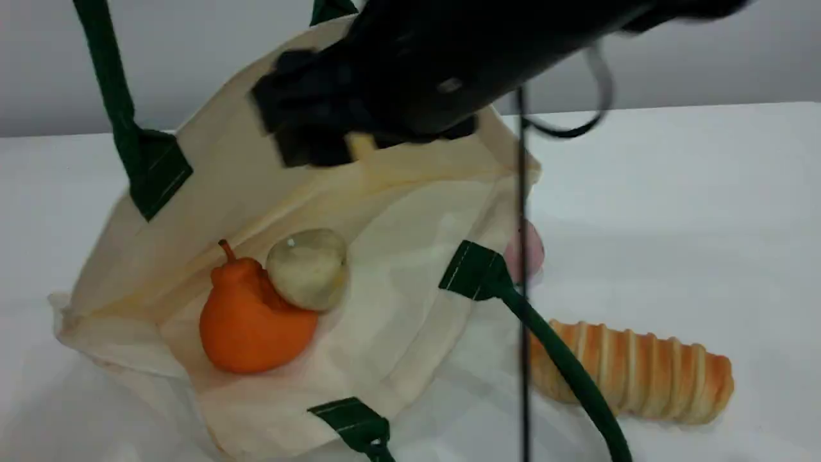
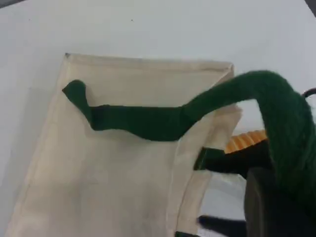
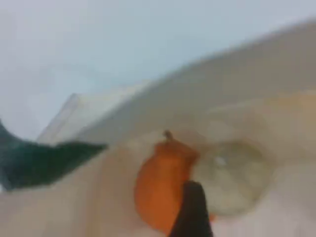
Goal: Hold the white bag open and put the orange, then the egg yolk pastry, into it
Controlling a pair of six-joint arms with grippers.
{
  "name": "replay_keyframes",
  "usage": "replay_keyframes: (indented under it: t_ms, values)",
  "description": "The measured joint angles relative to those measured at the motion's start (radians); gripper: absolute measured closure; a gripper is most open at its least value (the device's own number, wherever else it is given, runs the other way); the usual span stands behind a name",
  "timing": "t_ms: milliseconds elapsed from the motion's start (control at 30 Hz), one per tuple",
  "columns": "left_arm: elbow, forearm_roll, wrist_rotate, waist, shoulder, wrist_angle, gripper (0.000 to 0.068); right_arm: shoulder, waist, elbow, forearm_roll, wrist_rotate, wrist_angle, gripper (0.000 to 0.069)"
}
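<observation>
I see both items already inside the white bag [image 1: 397, 224]: the orange [image 1: 253, 324] lies on the lower cloth with the egg yolk pastry [image 1: 309, 268] touching its right shoulder. My left claw [image 2: 276, 163] is pinched shut on the green handle [image 2: 266, 96], holding the mouth open; my right claw [image 1: 333, 122] hangs spread and empty above. I judge loading done; next I withdraw right, clear of the rim.

Nothing readable anywhere, honestly. The cream-white canvas tote bag [image 1: 410, 256] with dark green handles is plain, no print or logo, and the golden striped bread loaf [image 1: 641, 378] has no label either.
</observation>
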Motion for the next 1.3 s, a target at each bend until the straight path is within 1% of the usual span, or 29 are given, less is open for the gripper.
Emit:
replay_keyframes:
  t_ms: [100,200,333,600,700,800,900,1000,1067,1167,1233,1300]
  values:
    - [0.009,0.002,0.019,0.000,0.010,-0.004,0.0615,-0.089,-0.042,0.046,-0.019,0.000,0.076,0.0168]
    - [0.037,-0.002,0.025,0.000,0.025,-0.019,0.0615,-0.175,-0.077,0.068,-0.047,-0.001,0.171,0.0168]
    - [0.053,-0.002,0.049,0.000,0.051,-0.040,0.0612,-0.278,-0.117,0.071,-0.080,0.001,0.294,0.0168]
    - [0.053,-0.003,0.049,0.000,0.113,-0.057,0.0603,-0.429,-0.177,0.071,-0.101,0.018,0.516,0.0168]
    - [0.053,-0.003,0.049,0.000,0.142,-0.057,0.0589,-0.479,-0.179,0.071,-0.133,0.058,0.573,0.0168]
    - [0.053,-0.003,0.071,0.000,0.172,-0.049,0.0561,-0.532,-0.179,0.071,-0.189,0.119,0.595,0.0168]
    - [0.064,0.000,0.094,0.000,0.183,-0.037,0.0496,-0.589,-0.179,0.071,-0.256,0.181,0.634,0.0168]
    - [0.079,0.001,0.130,0.000,0.183,-0.018,0.0400,-0.650,-0.178,0.067,-0.339,0.257,0.675,0.0168]
    - [0.084,0.027,0.134,0.000,0.183,-0.011,0.0326,-0.696,-0.178,0.067,-0.401,0.309,0.707,0.0168]
    - [0.084,0.071,0.129,0.000,0.180,0.011,0.0244,-0.761,-0.178,0.067,-0.493,0.393,0.773,0.0168]
    - [0.084,0.091,0.128,0.000,0.172,0.032,0.0217,-0.803,-0.178,0.067,-0.563,0.457,0.833,0.0168]
    - [0.085,0.092,0.127,0.000,0.156,0.047,0.0206,-0.851,-0.178,0.067,-0.632,0.520,0.898,0.0168]
